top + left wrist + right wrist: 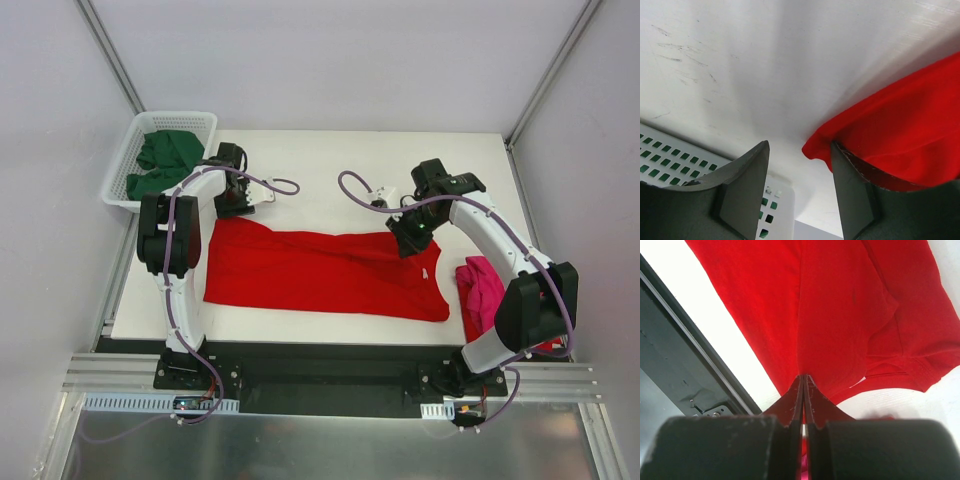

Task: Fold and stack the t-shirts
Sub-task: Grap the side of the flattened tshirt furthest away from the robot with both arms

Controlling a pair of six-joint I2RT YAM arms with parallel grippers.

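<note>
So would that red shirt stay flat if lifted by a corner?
Probably not: the red t-shirt lies creased with soft, rounded folds, so it would likely hang limp from the pinched spot. It looks thin, so it is probably light. Pushed, it may bunch up rather than slide.

No legible text, brands or numbers on the red t-shirt (pixel 320 275), white basket (pixel 180 118), table (pixel 400 160)
</note>
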